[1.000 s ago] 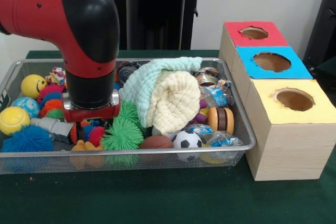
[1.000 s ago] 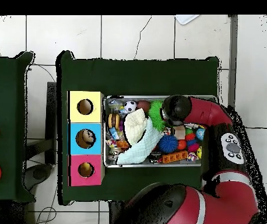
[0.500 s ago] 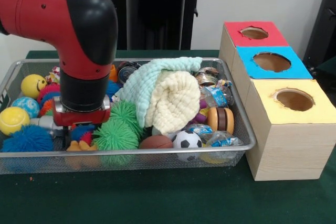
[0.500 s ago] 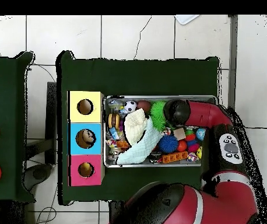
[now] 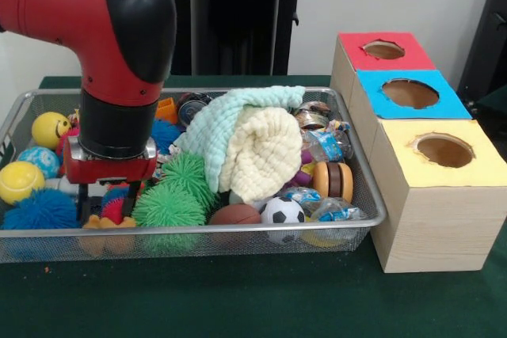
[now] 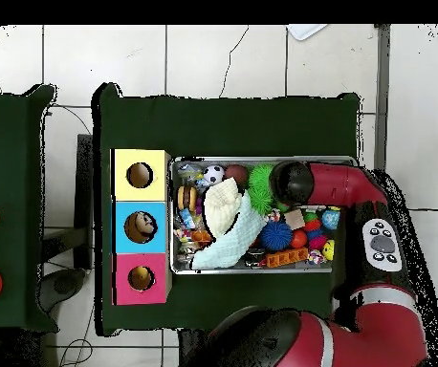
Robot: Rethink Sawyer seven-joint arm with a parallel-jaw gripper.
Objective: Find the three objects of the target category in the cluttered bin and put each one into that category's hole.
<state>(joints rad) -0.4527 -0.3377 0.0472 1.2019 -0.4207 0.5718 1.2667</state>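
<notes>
The gripper point(image 5: 108, 202), spread open above an orange toy point(image 5: 109, 223), could snag the neighbouring green spiky ball point(image 5: 168, 205)

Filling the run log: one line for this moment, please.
gripper open, low in wire bin | over orange-tan lump | red hole far off

Towels point(image 5: 252, 142) lie mid-bin point(image 5: 360, 191), boxes point(image 5: 432, 195) beside.

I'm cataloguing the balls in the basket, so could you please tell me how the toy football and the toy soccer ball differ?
The toy football is brown and oval; the toy soccer ball is white with black patches and round. The football lies nearer the green spiky ball, the soccer ball nearer the wooden boxes. Both are small and rest against the wire basket's front rim.
</notes>
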